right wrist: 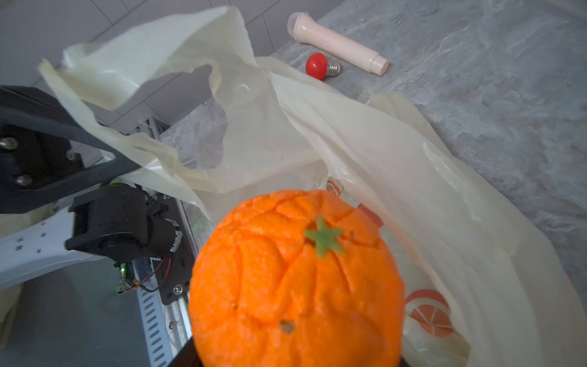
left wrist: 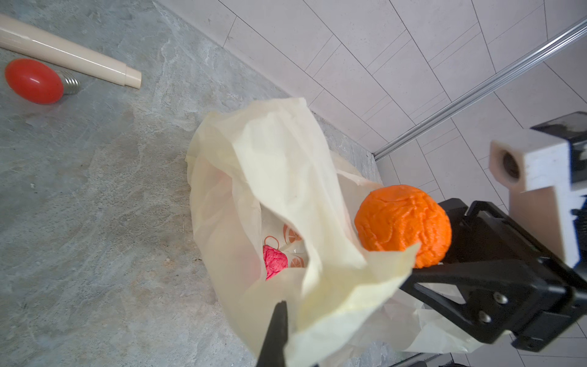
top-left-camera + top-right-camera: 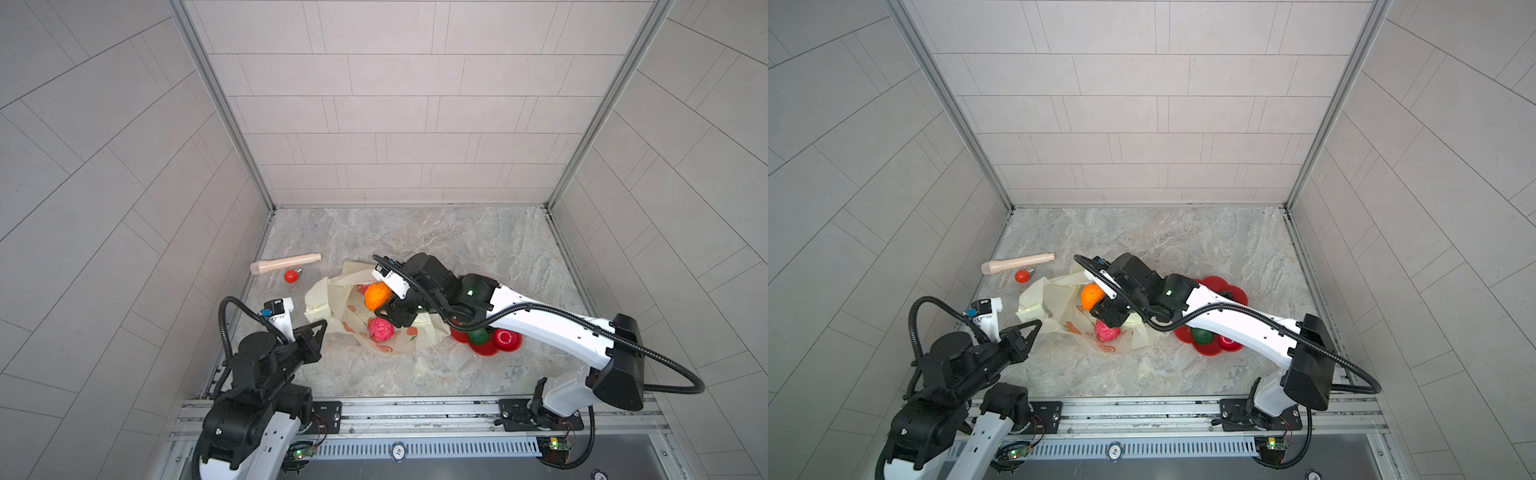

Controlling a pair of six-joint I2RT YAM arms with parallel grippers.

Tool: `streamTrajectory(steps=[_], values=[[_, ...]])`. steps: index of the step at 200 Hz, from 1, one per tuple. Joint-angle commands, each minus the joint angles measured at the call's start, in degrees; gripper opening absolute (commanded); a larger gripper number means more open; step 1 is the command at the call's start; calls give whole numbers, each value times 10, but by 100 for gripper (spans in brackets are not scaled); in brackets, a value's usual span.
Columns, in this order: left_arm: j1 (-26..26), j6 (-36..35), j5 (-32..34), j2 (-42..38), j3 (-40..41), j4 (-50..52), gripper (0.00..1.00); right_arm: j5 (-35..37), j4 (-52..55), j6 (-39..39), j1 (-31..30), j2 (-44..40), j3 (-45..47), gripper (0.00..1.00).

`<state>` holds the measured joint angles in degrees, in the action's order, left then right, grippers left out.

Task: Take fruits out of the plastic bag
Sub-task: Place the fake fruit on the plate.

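Note:
The pale-yellow plastic bag (image 3: 332,299) (image 3: 1050,303) lies crumpled at the middle of the floor, its mouth facing up. My left gripper (image 3: 322,326) (image 2: 287,309) is shut on the bag's edge and holds it up. My right gripper (image 3: 380,303) (image 1: 292,356) is shut on the orange (image 3: 377,295) (image 2: 403,225) (image 1: 295,279), just above the bag's opening. Inside the bag lies a pink wrinkly fruit (image 3: 380,329) (image 2: 274,261). A green oval fruit (image 3: 477,336) and a red round fruit (image 3: 505,336) sit on the red plate (image 3: 486,352), partly under the right arm.
A beige tube (image 3: 286,263) and a small red bulb with a metal tip (image 3: 291,275) lie at the back left near the wall. Tiled walls close in three sides. A metal rail (image 3: 415,409) runs along the front.

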<state>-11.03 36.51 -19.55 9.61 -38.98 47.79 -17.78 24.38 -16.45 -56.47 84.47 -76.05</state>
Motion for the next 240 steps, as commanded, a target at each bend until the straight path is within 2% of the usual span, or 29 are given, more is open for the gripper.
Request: streamTrajectory(steps=[1, 28, 68, 138, 198, 240], values=[[1, 3, 0, -6, 3, -8, 2, -56, -60, -43, 9, -29, 20, 49], [2, 2, -2, -8, 2, -6, 2, -67, -57, -50, 9, -25, 1, 49], [3, 5, 1, -8, 2, -8, 2, -89, -128, -78, 9, -30, -6, 49], [8, 2, 0, -8, 2, -5, 2, 68, -163, -44, 9, -47, -16, 48], [8, 10, 65, -10, -8, 30, 0, 215, -166, 4, 9, -132, -1, 46], [9, 15, 76, -5, -9, 35, 0, 267, -127, 21, 10, -171, 12, 46]])
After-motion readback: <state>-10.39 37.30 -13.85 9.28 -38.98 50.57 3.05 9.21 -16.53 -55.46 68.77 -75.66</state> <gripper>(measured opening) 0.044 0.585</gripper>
